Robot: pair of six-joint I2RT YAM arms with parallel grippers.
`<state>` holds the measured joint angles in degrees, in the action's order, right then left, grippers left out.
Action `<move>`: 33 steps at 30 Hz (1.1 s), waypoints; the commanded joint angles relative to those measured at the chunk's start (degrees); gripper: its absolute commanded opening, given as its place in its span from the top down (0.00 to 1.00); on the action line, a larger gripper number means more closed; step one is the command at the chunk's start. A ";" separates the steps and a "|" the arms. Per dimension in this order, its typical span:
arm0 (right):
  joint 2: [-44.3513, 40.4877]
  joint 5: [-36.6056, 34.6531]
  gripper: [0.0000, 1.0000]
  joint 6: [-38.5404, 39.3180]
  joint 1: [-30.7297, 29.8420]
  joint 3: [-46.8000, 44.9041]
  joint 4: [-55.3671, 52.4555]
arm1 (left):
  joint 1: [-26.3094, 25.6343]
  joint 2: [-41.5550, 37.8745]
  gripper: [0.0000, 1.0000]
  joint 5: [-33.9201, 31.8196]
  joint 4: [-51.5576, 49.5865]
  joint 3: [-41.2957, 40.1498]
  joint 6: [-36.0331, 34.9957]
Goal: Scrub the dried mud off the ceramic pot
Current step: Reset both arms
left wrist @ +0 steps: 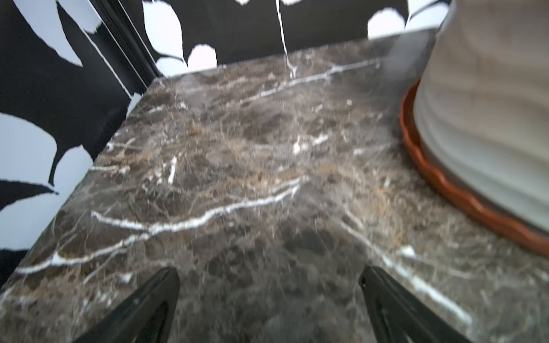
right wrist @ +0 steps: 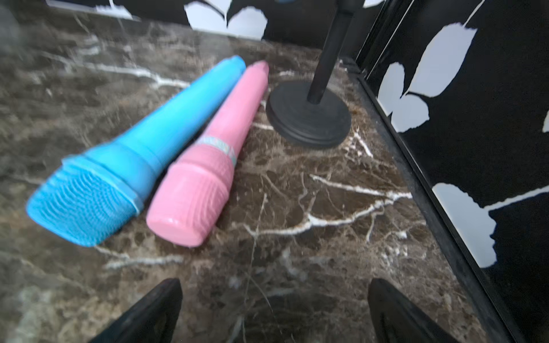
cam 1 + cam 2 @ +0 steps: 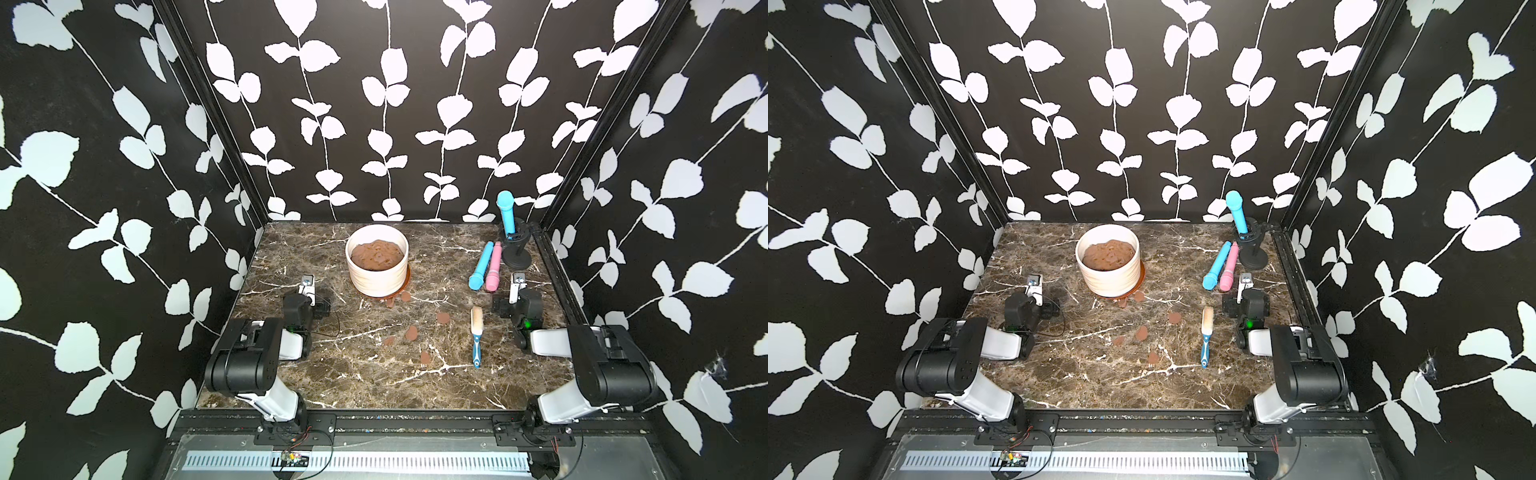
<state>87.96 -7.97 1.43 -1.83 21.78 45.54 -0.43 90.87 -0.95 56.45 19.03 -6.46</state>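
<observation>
At the left, the left fingers [image 1: 142, 300] are shown spread wide and empty, low over bare worktop [image 1: 237, 178]. Just to their right, the pot [image 3: 374, 282] is seen upright on its saucer [image 1: 445, 184], with brown soil [image 3: 376, 253] heaped inside. No mud is made out on the ribbed wall that faces the top views, and the far side is hidden. The mud [image 3: 411, 332] is found instead as flat reddish discs scattered on the worktop, from one just beside the saucer out toward the near middle.

Right of the discs a brush [image 3: 476, 332] is laid flat. Its long axis runs near to far, with pale bristles at the far end and a blue handle at the near end.

Further right, the right fingers [image 2: 148, 311] are also shown spread wide and empty, pointed at the far wall. From them the brush is placed to the left and back toward the base, near but apart. The right arm is judged much the nearer to it, so a pull back and a turn across the handle seem called for. Ahead of those fingers a blue mic [image 2: 133, 148] and a pink mic [image 2: 208, 166] are laid side by side, beside a black stand [image 2: 309, 121].
</observation>
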 commanded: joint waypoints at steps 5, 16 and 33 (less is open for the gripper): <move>-0.24 1.20 0.00 -1.29 -0.02 1.52 2.86 | 1.37 -1.42 0.01 4.27 -1.56 2.39 2.52; -0.51 1.29 0.00 -1.26 0.00 1.34 3.08 | 0.55 -1.23 0.01 2.22 -2.01 2.88 1.84; -0.51 1.29 0.01 -1.30 -0.02 1.17 3.11 | 0.04 -1.22 0.02 1.09 -3.32 3.64 1.33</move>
<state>87.96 -6.81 0.56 -1.83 22.35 46.06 0.01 90.85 0.56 53.54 21.54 -4.54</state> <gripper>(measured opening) 0.994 0.985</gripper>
